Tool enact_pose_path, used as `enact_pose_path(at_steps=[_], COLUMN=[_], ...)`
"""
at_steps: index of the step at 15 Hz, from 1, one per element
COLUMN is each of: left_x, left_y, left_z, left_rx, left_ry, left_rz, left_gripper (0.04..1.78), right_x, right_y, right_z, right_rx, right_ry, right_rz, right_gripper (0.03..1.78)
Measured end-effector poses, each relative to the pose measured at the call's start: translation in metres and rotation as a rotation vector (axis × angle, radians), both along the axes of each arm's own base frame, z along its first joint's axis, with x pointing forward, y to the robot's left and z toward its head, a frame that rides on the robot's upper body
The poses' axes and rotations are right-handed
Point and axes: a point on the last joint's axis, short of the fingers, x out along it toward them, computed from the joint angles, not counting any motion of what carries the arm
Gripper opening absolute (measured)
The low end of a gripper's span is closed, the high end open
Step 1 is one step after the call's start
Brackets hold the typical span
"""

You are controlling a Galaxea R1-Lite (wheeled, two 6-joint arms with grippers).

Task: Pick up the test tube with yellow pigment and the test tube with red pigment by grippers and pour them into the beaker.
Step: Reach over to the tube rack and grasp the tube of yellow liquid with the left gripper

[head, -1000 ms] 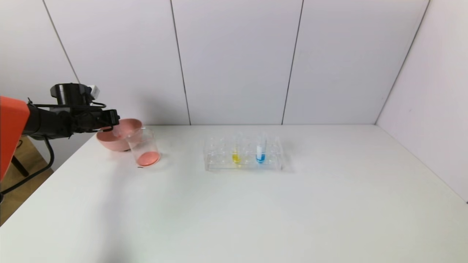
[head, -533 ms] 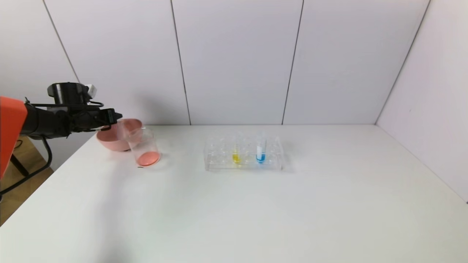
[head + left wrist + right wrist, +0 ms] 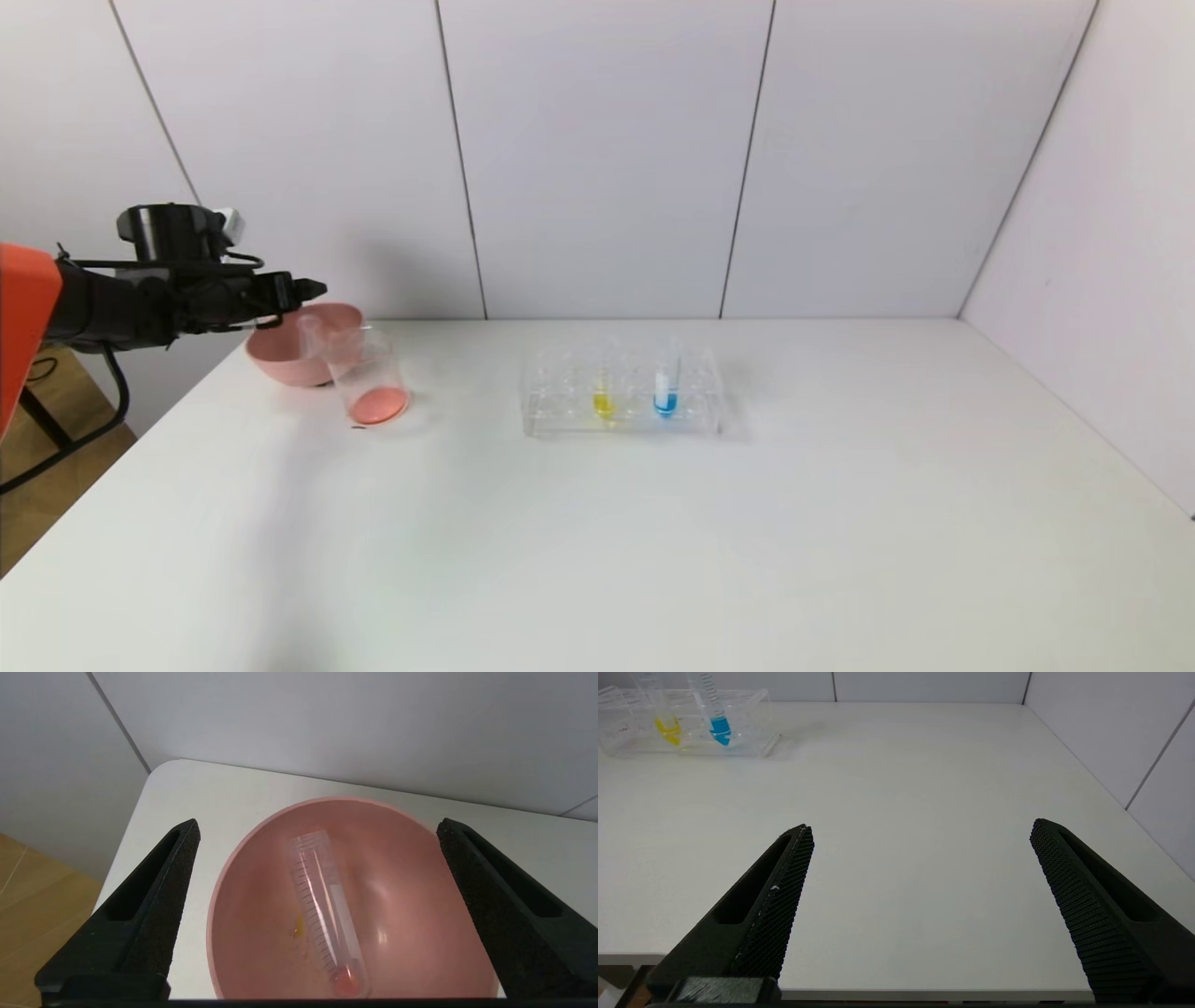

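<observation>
Red's poured: the red tube (image 3: 324, 914) lies empty in the pink bowl (image 3: 243, 858), left gripper (image 3: 317, 830) wide open above, holding nothing. Yellow tube (image 3: 603, 392) waits in the rack (image 3: 560, 415); grab it next for the beaker (image 3: 366, 378).

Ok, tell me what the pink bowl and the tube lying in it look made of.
Pink round bowl: probably plastic, smooth and semi-glossy, with soft highlights on its wall. Slim clear graduated test tube: transparent glass or plastic, the look leaves it open; printed scale marks, red residue at its rounded end.
</observation>
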Motion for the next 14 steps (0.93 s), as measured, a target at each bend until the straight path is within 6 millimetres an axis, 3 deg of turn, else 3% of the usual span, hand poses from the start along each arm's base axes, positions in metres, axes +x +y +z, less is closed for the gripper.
enact_pose_path(at_steps=[8, 14], left_x=[-0.026, -0.071], left_y=[-0.024, -0.055], left_z=[0.041, 0.077], left_rx=[0.032, 0.052], left_ry=[-0.121, -0.158], left_rz=[-0.041, -0.098], left_gripper=[1.76, 1.76], right_x=[0.000, 0.000], right_y=[0.000, 0.000], right_z=[0.000, 0.000], right_rx=[0.000, 0.000], right_ry=[0.000, 0.000], right_rz=[0.000, 0.000], right_gripper=[1.70, 1.70])
